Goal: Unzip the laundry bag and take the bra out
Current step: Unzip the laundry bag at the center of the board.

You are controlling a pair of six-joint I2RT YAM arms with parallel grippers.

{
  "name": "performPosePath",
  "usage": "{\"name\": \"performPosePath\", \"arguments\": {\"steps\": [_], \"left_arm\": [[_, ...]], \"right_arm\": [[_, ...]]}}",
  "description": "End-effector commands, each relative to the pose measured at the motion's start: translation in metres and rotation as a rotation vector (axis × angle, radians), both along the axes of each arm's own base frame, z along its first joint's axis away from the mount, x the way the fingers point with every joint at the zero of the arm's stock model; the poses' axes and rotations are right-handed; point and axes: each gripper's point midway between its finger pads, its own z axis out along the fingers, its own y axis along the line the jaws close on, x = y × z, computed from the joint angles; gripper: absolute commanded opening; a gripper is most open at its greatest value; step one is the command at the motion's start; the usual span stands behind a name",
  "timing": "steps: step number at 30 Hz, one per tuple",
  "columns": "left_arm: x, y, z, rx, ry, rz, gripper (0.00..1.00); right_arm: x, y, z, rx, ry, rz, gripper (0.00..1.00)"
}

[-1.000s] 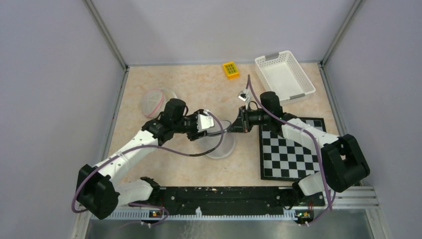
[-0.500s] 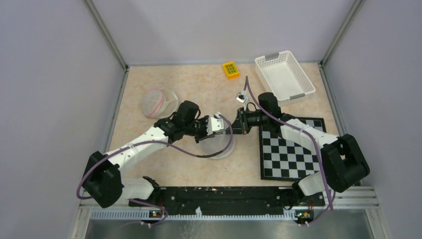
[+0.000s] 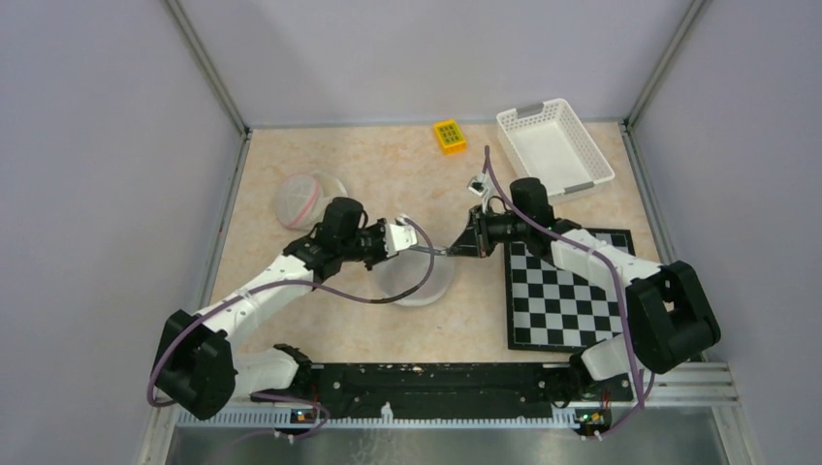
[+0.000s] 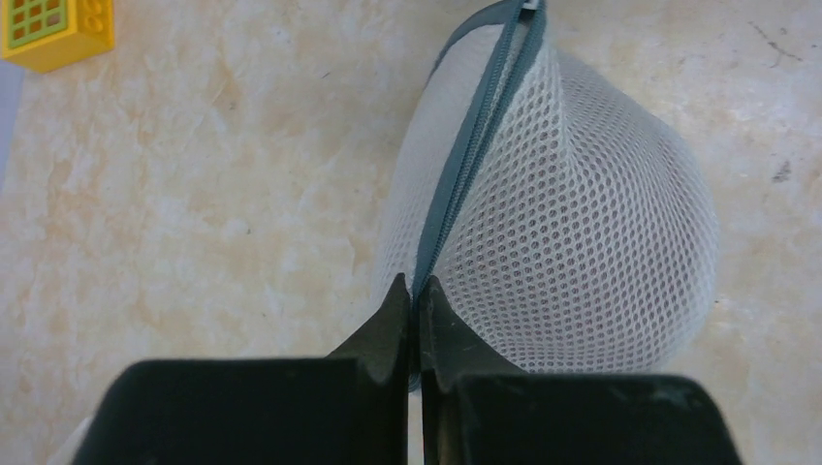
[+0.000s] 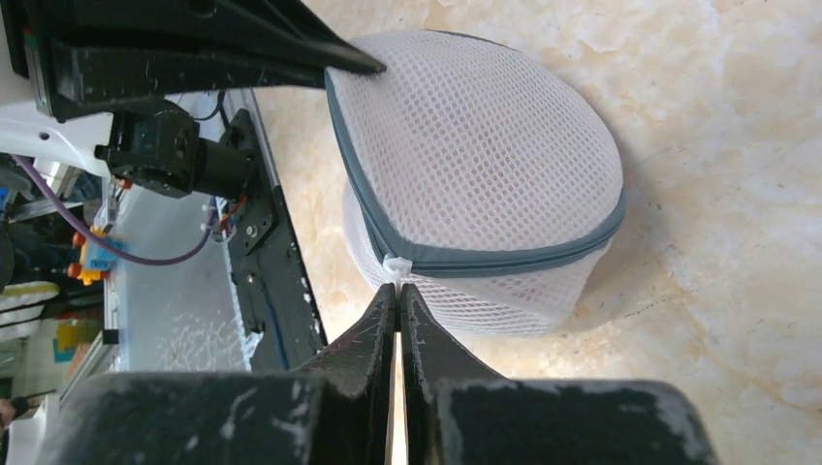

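Here the laundry bag [image 3: 419, 283] sits on the table [image 3: 368, 174] between both arms, its grey zipper [image 4: 480, 145] running from the left pincer [image 4: 415, 295], clamped on one end, to the right pincer [image 5: 397, 295], clamped on the white pull [image 5: 392, 263].

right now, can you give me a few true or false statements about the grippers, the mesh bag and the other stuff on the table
1. The left gripper is shut on the laundry bag at its grey zipper. True.
2. The right gripper hangs open above the bag. False: it is shut on the white zipper pull.
3. The yellow brick lies inside the white basket. False: it lies on the table, left of the basket.
4. The bag sits apart from the checkerboard mat, to its left. True.
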Motion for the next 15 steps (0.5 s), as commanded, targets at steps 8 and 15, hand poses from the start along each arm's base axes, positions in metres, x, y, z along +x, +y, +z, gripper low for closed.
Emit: {"name": "performPosePath", "arguments": {"steps": [8, 15], "left_arm": [[0.004, -0.001, 0.05, -0.091, -0.139, -0.107, 0.44], [-0.037, -0.037, 0.058, -0.094, -0.071, -0.219, 0.65]], "right_arm": [[0.0, 0.013, 0.03, 0.071, -0.059, 0.051, 0.0], [-0.014, 0.026, 0.028, 0.08, -0.044, 0.087, 0.0]]}}
